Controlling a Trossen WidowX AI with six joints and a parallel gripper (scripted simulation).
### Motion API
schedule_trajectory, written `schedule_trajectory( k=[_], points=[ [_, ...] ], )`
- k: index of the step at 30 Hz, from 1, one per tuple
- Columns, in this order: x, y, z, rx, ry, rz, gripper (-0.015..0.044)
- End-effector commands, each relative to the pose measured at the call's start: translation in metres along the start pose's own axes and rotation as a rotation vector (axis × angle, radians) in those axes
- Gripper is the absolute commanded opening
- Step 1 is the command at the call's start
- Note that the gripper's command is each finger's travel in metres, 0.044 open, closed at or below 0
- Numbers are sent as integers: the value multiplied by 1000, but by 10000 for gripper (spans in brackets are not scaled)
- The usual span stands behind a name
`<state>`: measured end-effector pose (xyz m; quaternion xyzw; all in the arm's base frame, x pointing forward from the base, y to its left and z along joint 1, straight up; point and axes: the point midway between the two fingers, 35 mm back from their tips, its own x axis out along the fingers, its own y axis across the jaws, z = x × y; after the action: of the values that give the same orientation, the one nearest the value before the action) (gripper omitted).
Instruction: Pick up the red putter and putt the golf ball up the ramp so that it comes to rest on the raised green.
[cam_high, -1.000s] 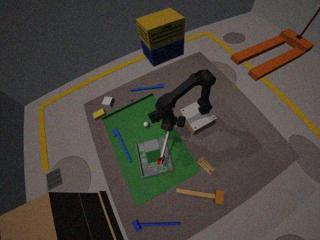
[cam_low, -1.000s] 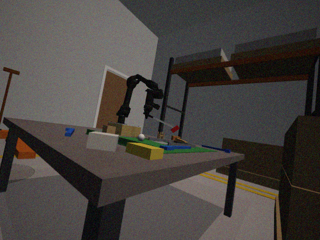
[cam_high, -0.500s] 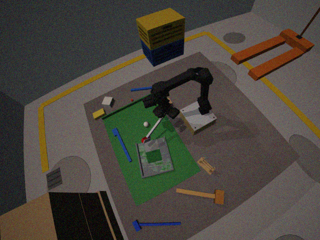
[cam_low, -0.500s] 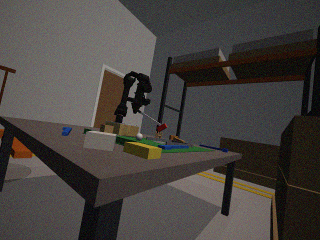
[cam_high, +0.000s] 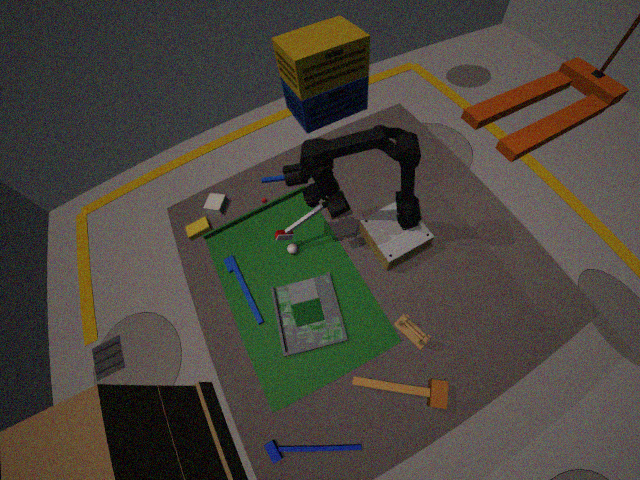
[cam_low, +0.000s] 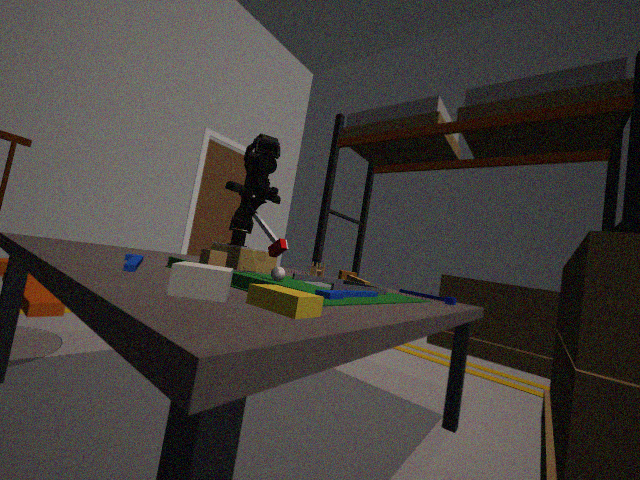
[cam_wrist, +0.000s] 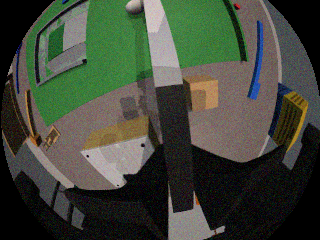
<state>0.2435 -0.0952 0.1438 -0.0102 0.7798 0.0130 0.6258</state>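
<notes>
My gripper (cam_high: 324, 205) (cam_low: 254, 215) (cam_wrist: 171, 147) is shut on the white shaft of the red putter (cam_high: 302, 219) (cam_wrist: 158, 23). The shaft slopes down and away from the fingers. The putter's red head (cam_high: 282, 235) (cam_low: 277, 246) hangs a little above the green mat (cam_high: 248, 245) (cam_wrist: 194, 20). The white golf ball (cam_high: 292, 248) (cam_low: 278, 272) (cam_wrist: 134, 6) rests on the mat close by the head, on the side toward the raised green. The raised green (cam_high: 307, 312) (cam_wrist: 62, 42) is a grey ramped platform with a green top, farther down the mat.
A blue bar (cam_high: 244, 289) lies on the mat's left side. Yellow (cam_high: 197, 227) and white (cam_high: 214, 201) blocks sit beyond the mat's corner. A tan block (cam_wrist: 203, 92) lies by the arm's base (cam_high: 395, 240). A wooden mallet (cam_high: 403, 388), a small wooden piece (cam_high: 412, 331) and a blue putter (cam_high: 310, 447) lie nearer.
</notes>
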Motion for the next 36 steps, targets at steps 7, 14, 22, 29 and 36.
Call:
schedule_trajectory(
  k=[7,14,22,29,36],
  points=[
    [-3,-14,-7,92,11,-2,0],
    [20,-14,-1,92,11,-2,0],
    [35,-14,2,92,11,-2,0],
    [44,-15,5,92,11,-2,0],
    [55,-15,7,92,11,-2,0]
  ],
)
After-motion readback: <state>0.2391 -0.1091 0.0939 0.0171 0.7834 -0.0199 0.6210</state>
